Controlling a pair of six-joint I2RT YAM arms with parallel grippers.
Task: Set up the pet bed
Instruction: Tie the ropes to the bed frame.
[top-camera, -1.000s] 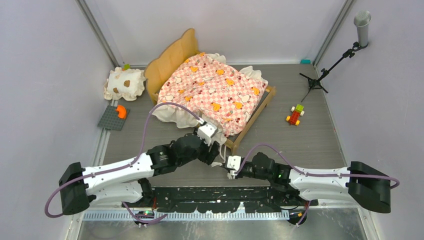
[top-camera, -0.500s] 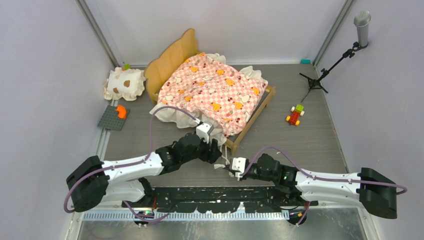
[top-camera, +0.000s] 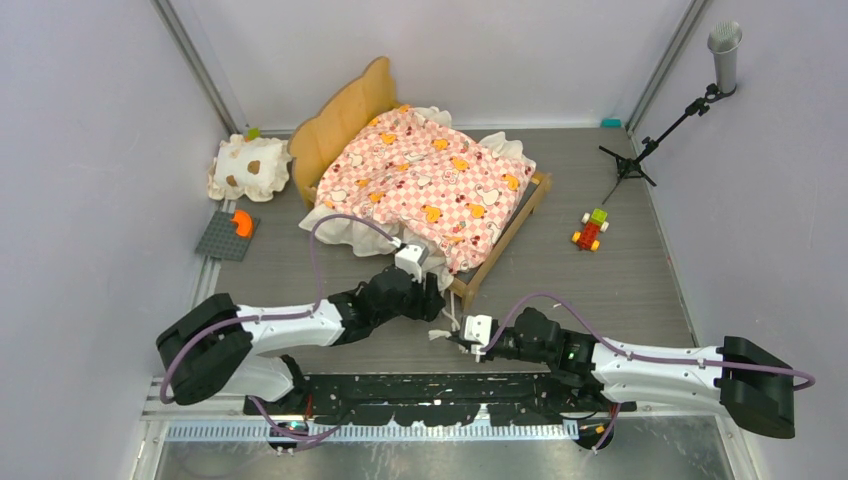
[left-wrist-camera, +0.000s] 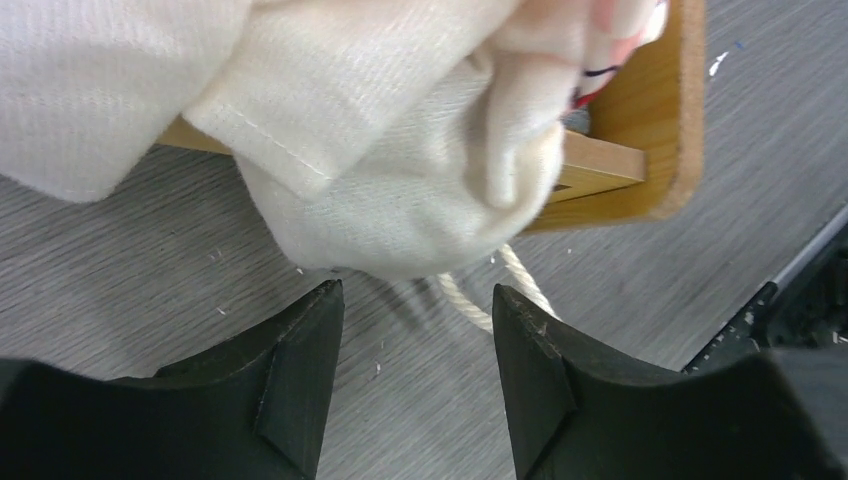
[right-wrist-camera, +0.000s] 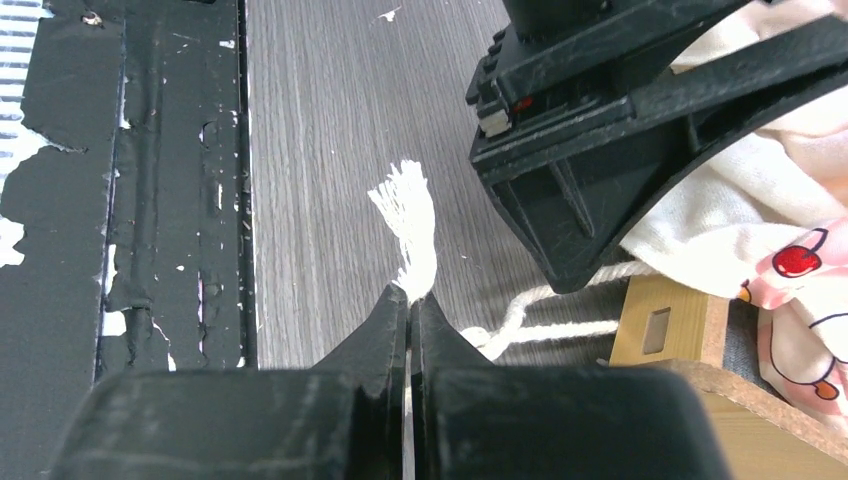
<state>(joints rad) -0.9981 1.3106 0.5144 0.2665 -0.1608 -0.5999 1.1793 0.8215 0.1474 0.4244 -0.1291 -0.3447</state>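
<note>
The pet bed (top-camera: 430, 175) stands at the back middle, a light-wood frame with a wavy headboard under a pink checkered mattress with cream ruffles. My left gripper (top-camera: 432, 290) (left-wrist-camera: 415, 295) is open at the bed's near corner, just short of the hanging cream ruffle (left-wrist-camera: 400, 190). A white cord (left-wrist-camera: 470, 300) runs across the floor between its fingers and the wooden frame (left-wrist-camera: 640, 130). My right gripper (top-camera: 452, 338) (right-wrist-camera: 410, 298) is shut on that white cord (right-wrist-camera: 408, 215), whose frayed end sticks out past the fingertips.
A cream spotted pillow (top-camera: 250, 167) lies left of the headboard. Near it is a grey plate (top-camera: 228, 235) with an orange piece. A small block toy (top-camera: 591, 229) and a black stand (top-camera: 650, 145) are at the right. The black arm mount (top-camera: 400, 395) lines the near edge.
The left arm's elbow and shoulder have swung right while its gripper stayed at the bed corner. The right gripper has shifted slightly right, still holding the cord.
</note>
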